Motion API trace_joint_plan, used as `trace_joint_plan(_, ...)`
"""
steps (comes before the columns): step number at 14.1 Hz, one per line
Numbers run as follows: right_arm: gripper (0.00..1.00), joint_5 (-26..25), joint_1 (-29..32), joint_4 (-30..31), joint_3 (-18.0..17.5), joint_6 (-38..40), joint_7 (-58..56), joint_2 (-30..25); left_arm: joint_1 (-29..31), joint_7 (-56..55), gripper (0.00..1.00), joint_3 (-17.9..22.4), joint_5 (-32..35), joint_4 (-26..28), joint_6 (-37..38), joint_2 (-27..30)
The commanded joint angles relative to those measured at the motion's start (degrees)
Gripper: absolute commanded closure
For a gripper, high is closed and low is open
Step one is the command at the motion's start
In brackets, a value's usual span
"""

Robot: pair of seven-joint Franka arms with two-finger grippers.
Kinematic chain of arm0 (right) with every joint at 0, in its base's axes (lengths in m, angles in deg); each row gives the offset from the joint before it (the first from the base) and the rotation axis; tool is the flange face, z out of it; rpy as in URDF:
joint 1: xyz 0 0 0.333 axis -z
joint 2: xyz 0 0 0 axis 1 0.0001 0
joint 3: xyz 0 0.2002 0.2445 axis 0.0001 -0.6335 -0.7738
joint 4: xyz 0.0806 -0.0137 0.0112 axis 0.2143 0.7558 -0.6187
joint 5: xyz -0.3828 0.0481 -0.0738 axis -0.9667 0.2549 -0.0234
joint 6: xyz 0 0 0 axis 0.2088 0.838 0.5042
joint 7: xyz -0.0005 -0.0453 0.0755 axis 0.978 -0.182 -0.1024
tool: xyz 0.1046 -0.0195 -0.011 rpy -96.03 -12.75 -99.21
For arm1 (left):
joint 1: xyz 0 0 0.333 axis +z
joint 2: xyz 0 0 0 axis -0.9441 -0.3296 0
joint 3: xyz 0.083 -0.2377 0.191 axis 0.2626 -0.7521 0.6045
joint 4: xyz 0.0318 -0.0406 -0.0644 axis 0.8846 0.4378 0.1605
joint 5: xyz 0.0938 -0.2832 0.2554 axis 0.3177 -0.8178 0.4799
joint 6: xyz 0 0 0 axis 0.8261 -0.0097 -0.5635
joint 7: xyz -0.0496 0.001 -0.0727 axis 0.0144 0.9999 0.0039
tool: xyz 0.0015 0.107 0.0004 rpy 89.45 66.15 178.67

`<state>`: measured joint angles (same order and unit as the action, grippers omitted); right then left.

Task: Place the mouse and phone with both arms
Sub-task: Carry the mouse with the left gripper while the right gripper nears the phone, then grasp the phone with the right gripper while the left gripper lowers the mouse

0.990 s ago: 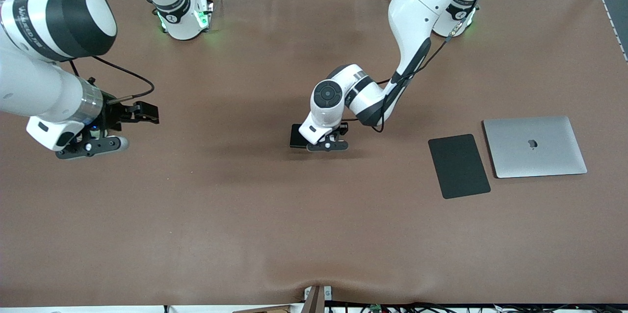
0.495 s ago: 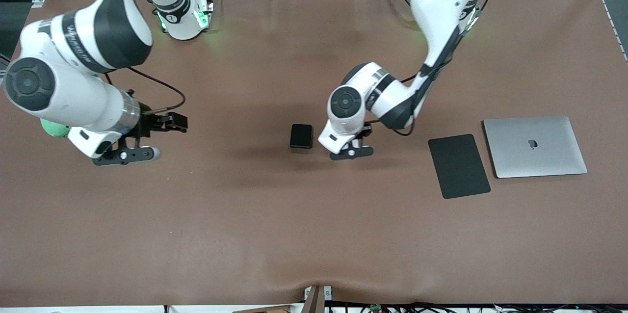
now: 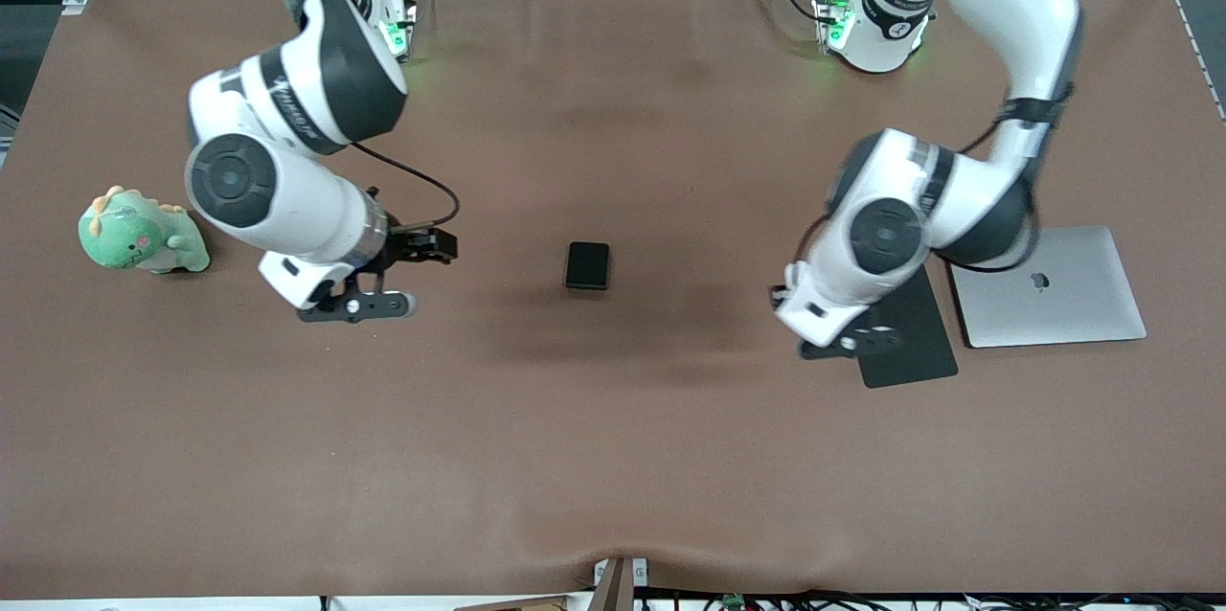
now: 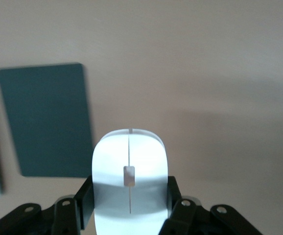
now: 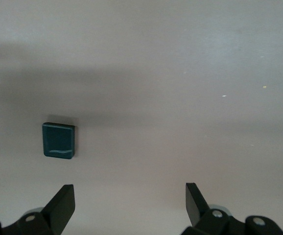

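Front view shows the phone [image 3: 587,265] lying flat on the brown table [image 3: 613,458], about mid-table, with nothing touching it. The left gripper [image 3: 847,343] hangs over the edge of the black mat [image 3: 905,343], and its fingers are closed on the sides of the white mouse [image 4: 130,188] (the left wrist view shows the clamp clearly). The right gripper [image 3: 356,303] is over bare table between the phone and the green plush toy [image 3: 139,236], its jaws wide apart and holding nothing. The risk, in my judgement, is the smooth rounded mouse slipping from a narrow side grip, or landing half off the mat. The closed silver laptop [image 3: 1049,290] lies just beside the mat, so a wide swing could bump it. Nothing blocks the way to the phone.
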<state>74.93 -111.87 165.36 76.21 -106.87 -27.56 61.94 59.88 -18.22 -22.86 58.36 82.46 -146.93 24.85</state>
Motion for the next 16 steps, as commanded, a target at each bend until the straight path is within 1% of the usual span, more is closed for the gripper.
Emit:
trace_joint_plan(1, 0.0, 1.1, -2.8, -0.9, 0.4, -2.4, 2.3, 2.8, 6.3, 8.3, 0.89, -1.0, 0.9, 3.9, -0.3, 2.6)
trace_joint_plan(3, 0.0, 1.1, -4.8, -0.9, 0.4, -4.6, 4.6, 4.7, 9.4, 11.2, 0.88, -1.1, 0.8, 6.4, -0.6, 3.7)
trace_joint_plan(6, 0.0, 1.1, -8.2, -0.9, 0.4, -8.9, 7.5, 8.1, 10.7, 11.4, 0.87, -1.0, 0.9, 12.3, -3.5, 5.9)
trace_joint_plan(7, 0.0, 1.1, -9.1, -0.9, 0.4, -10.4, 8.9, 9.4, 12.1, 11.6, 0.87, -1.1, 0.9, 14.6, -5.3, 6.8)
trace_joint_plan(10, 0.0, 1.1, -11.3, -0.9, 0.4, -15.0, 9.6, 13.7, 12.6, 12.7, 0.87, -0.9, 0.9, 20.8, -10.8, 8.3)
trace_joint_plan(12, 0.0, 1.8, -11.8, -0.9, 0.4, -16.2, 9.6, 15.5, 14.1, 12.7, 0.87, -1.0, 0.9, 23.3, -13.8, 8.3)
trace_joint_plan(13, 0.0, 2.0, -12.4, -0.8, 0.4, -17.5, 9.6, 16.5, 14.3, 12.7, 0.87, -1.0, 0.9, 25.0, -16.4, 8.3)
trace_joint_plan(16, 0.0, 2.4, -14.6, -0.7, 0.4, -20.7, 9.7, 19.7, 15.3, 12.7, 0.87, -1.0, 1.0, 27.2, -20.1, 7.9)
